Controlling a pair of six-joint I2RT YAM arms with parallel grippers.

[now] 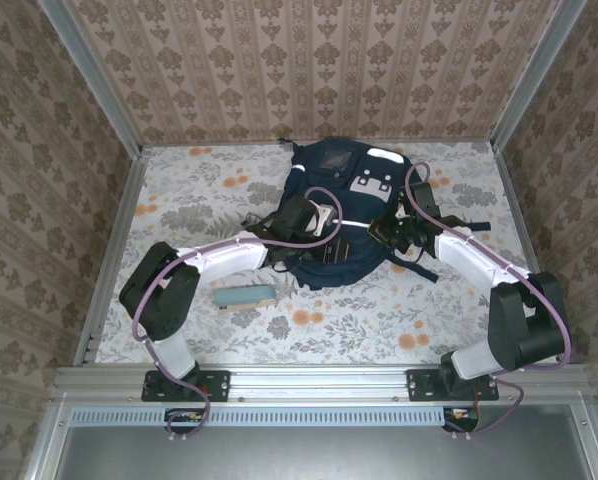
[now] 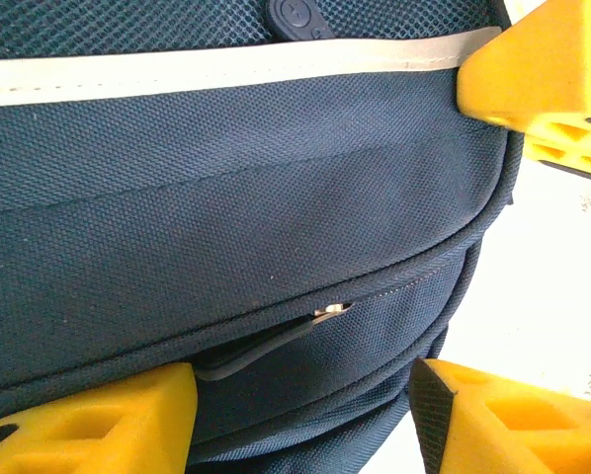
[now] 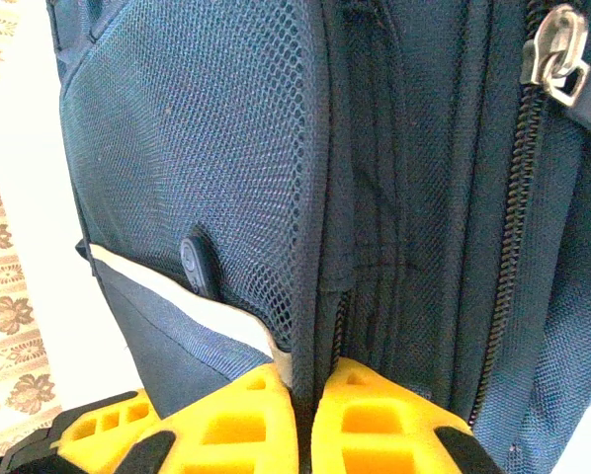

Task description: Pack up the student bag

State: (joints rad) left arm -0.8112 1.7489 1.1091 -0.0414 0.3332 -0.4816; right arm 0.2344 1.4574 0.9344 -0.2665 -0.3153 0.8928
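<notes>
Now, left gripper [image 2: 305, 410] spread wide against the student bag [image 1: 324, 192], right gripper [image 3: 307, 420] pinching its side fabric

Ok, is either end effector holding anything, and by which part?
The right end effector pinches the student bag at the seam beside its mesh pocket; left end effector is open, holding nothing.

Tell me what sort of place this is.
Likely a robot test booth: wallpapered panels in an aluminium frame, a floral-covered table, and two arms bolted at its edge over a student bag.
</notes>
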